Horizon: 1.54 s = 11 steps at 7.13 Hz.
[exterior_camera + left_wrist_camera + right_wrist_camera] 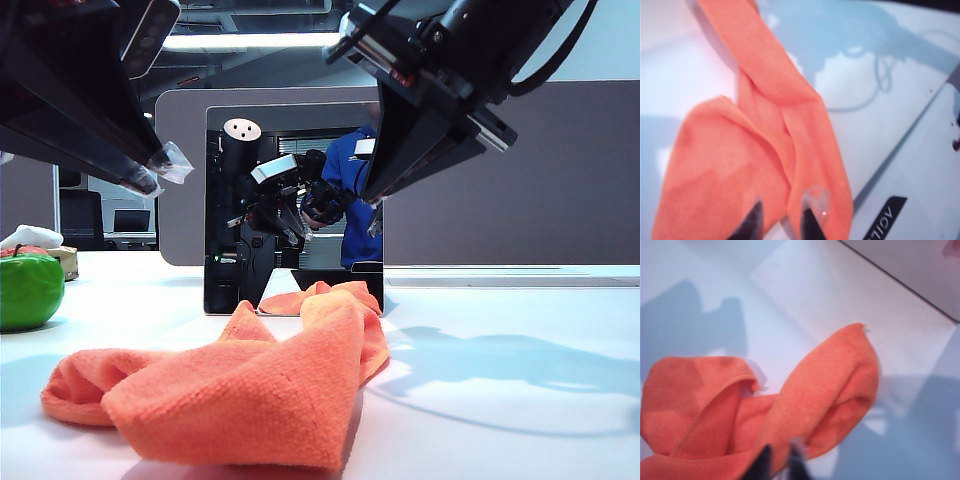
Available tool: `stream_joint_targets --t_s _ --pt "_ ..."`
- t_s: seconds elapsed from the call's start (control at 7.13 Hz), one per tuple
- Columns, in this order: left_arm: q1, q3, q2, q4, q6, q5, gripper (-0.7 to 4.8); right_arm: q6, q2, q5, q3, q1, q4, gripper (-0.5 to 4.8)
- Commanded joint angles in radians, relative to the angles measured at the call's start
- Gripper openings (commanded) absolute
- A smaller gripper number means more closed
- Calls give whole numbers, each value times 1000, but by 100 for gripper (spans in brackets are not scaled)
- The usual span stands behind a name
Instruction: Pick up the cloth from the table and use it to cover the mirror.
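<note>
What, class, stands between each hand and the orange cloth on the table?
Nothing visible: the left hand and right hand both hang directly above the cloth, which lies crumpled on the table.

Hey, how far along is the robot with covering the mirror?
Nothing looks finished: the mirror stands bare and the cloth lies crumpled on the table. In hand: the left tool and right tool hover just over the cloth, neither gripping it. Left: grasping, lifting and draping it over the mirror.
</note>
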Motion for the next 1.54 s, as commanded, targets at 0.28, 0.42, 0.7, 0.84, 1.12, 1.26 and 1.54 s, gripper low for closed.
stream_joint_targets --t_s 0.28,0.42,0.7,0.84,1.12,1.26,1.54 --pt "-1 0 -1 41 -24 -23 99 181 171 -5 4 1 171 263" --pt "-1 0 -1 40 -24 -23 99 210 219 2 5 0 220 266" --pt "-1 0 -1 39 -24 -22 99 214 247 25 5 1 270 266" --pt "-1 0 -1 39 -25 -22 99 214 256 43 5 0 290 266" --pt "-1 0 -1 39 -24 -22 99 214 261 118 5 -2 356 266" --pt "-1 0 -2 32 -24 -22 99 260 262 126 5 0 349 265" --pt "-1 0 -1 32 -24 -21 99 286 288 102 4 2 322 265"
